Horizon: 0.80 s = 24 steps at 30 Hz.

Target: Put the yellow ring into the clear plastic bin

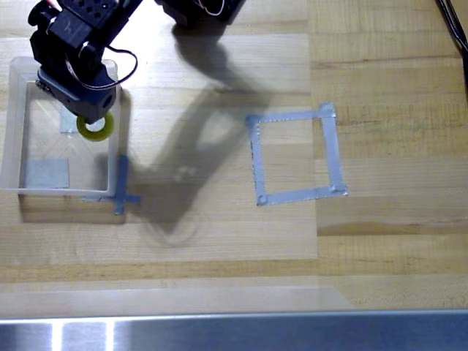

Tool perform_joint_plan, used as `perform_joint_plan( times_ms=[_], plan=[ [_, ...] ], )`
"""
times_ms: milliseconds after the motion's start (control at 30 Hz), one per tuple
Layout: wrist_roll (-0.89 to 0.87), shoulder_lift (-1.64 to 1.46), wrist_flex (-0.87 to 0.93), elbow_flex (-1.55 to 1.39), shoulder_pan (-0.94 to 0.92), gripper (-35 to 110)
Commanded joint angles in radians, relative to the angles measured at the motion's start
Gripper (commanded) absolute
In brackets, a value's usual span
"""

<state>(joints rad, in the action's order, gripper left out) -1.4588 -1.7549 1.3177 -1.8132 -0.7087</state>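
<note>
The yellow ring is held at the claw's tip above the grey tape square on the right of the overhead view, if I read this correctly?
Not quite. In the overhead view the yellow ring is at the tip of the claw, but over the clear plastic bin on the left, near its right wall. The grey tape square on the right has nothing over it.

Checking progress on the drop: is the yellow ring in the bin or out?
Over it, not yet dropped. The yellow ring sits at the gripper tip, inside the outline of the clear bin. Resting on the bottom: no.
</note>
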Motion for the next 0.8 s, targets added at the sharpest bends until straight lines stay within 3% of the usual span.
perform_joint_plan(
  times_ms=[0,433,767],
  plan=[
    [-0.015,0.055,-0.037,0.075,-0.038,0],
    [-0.018,0.202,-0.302,0.064,-0.14,0],
    [-0.018,0.333,-0.348,0.069,-0.189,0]
  ],
)
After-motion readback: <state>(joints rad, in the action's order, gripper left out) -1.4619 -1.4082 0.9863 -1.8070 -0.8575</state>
